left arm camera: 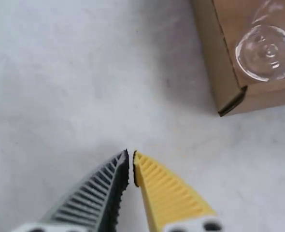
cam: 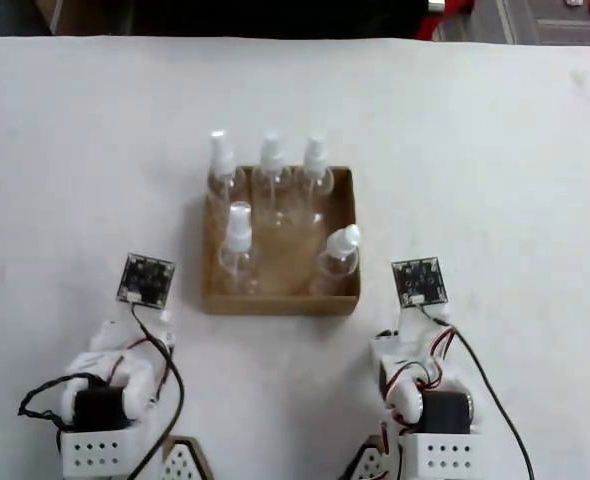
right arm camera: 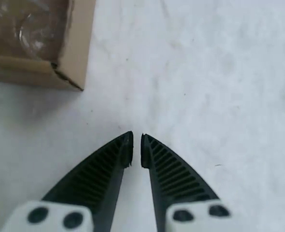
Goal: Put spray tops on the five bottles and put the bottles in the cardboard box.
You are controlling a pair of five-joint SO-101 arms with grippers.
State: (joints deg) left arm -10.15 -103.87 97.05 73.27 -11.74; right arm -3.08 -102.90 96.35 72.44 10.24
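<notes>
The left jaws, one dark and one yellow, are drawn almost tip to tip with nothing between them, low over the white bench [left arm camera: 84,72]. The right jaws, both black, stand a thin slit apart and are empty. Each pair sits near a near corner of the cardboard box [cam: 280,302], apart from it. Five bottles [cam: 239,262] with white spray tops [cam: 238,222] stand upright inside. Open bench spreads on both sides and beyond, to a dark strip of room.
</notes>
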